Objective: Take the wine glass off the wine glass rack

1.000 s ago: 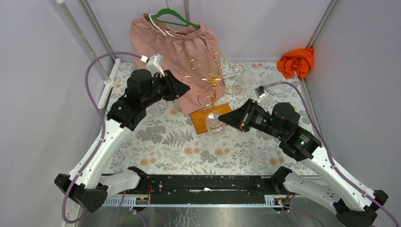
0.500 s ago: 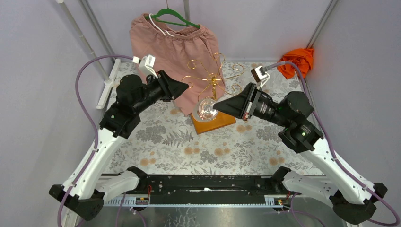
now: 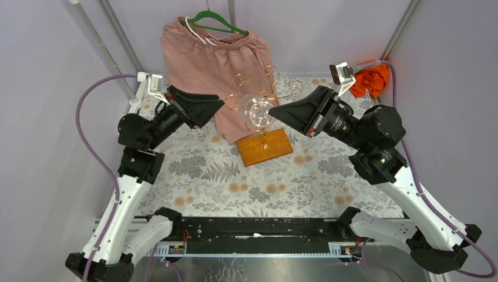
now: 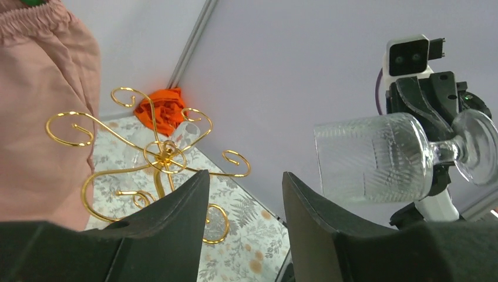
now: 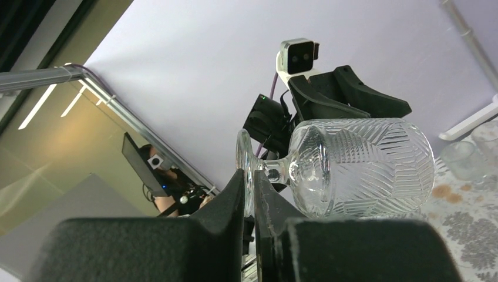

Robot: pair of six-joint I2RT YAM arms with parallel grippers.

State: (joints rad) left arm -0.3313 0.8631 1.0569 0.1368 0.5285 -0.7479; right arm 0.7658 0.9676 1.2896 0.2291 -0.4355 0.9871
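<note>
Moved: right arm has raised the wine glass (image 3: 258, 110) from down by the base to the height of the curled wires; left arm has drawn back and its jaws have widened.
Wine glass: in the air, long axis level, foot toward the front, mouth toward the back.
Right fingers (image 5: 223, 235): clamped on the foot.
Left fingers (image 4: 170, 223): apart, empty, aimed at the bowl.
Nearest obstacle: wine glass rack (image 3: 265, 94), its wires just behind the bowl.
Around: pink shorts (image 3: 205, 53), orange cloth (image 3: 367, 76), counter (image 3: 194, 170).
</note>
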